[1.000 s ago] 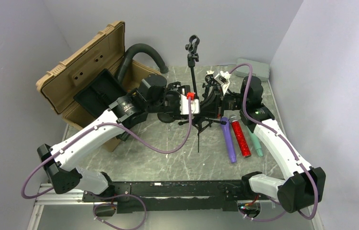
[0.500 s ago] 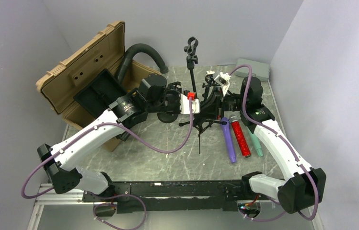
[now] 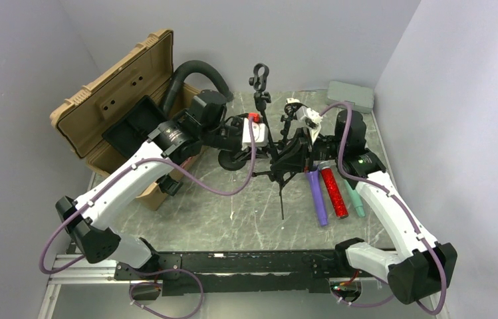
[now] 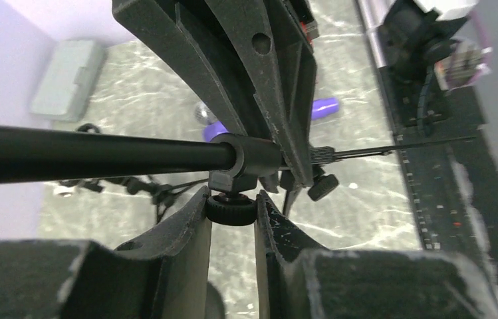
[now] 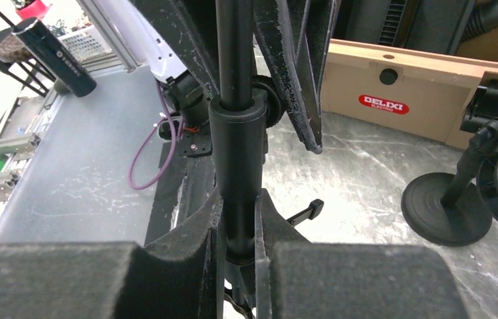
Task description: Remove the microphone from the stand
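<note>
While gripped from both sides, tilted off vertical: black tripod microphone stand (image 4: 100, 154), mid-frame in the top view, with clip (image 3: 258, 72) high near the back wall and leaning toward the upper left.

Left end effector (image 4: 233, 201): narrow, fingers (image 4: 186, 232) pinched on a small knurled knob (image 4: 231, 210) just under the pole's collar, low centre of the left wrist view.

Right end effector (image 5: 239, 199): narrow as well, closed around the thick black sleeve (image 5: 236, 146) of the pole, centre of the right wrist view.

One thin leg (image 3: 280, 199) pointing toward the lower edge of the top view. Cannot tell whether the tripod feet touch the worktop (image 3: 233, 212).

Three microphones lying flat on the worktop, side by side, just right of the stand in the right half of the top view: purple microphone (image 3: 316, 196) nearest the tripod, then red glitter microphone (image 3: 334, 193), then teal microphone (image 3: 355, 199). All well apart from the clip, heads toward the right end effector.

Upper left of the top view: open tan case (image 3: 116, 93), lid raised, with black hose (image 3: 196, 70) curving behind it. Between case and tripod, a second stand with round base (image 5: 442, 206), upright on the worktop. Upper right corner of the worktop: flat grey box (image 3: 351, 95).
</note>
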Tool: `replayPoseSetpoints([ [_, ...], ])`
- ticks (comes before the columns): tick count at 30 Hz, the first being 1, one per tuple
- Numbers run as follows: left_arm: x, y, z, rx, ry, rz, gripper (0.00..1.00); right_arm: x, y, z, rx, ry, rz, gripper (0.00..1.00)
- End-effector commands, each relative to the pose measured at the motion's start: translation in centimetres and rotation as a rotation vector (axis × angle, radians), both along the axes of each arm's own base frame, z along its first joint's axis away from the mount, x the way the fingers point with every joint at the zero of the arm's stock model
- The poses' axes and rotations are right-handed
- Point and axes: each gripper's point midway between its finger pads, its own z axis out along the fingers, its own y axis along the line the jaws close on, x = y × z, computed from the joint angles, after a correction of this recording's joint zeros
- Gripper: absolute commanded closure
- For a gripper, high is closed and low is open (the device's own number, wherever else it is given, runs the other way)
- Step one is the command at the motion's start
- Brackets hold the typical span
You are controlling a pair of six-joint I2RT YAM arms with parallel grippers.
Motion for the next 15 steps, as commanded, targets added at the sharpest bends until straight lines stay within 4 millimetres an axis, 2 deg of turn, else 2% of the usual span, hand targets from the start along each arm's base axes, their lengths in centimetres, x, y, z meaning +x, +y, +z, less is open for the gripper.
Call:
replayPoseSetpoints([
  [1,-5.3,0.8,2.2,-0.066,0.245,-0.214,1.0,1.3,-0.6,0.2,-0.019,-0.122,-0.065,1.0],
  [3,-6.1,1.0,2.5,-0.09,0.318,-0.254,1.0,1.4,-0.7,0.1,-0.026,-0.135,-0.074,1.0],
  [6,-6.8,1.4,3.0,-0.13,0.397,-0.293,0.94,1.4,-0.8,0.0,-0.03,-0.142,-0.08,1.0],
  [9,-6.8,2.0,3.4,-0.16,0.458,-0.312,0.87,1.4,-0.8,0.0,-0.029,-0.142,-0.083,1.0],
  [15,-6.9,2.3,3.6,-0.177,0.517,-0.333,0.81,1.4,-0.8,0.1,-0.025,-0.14,-0.083,1.0],
])
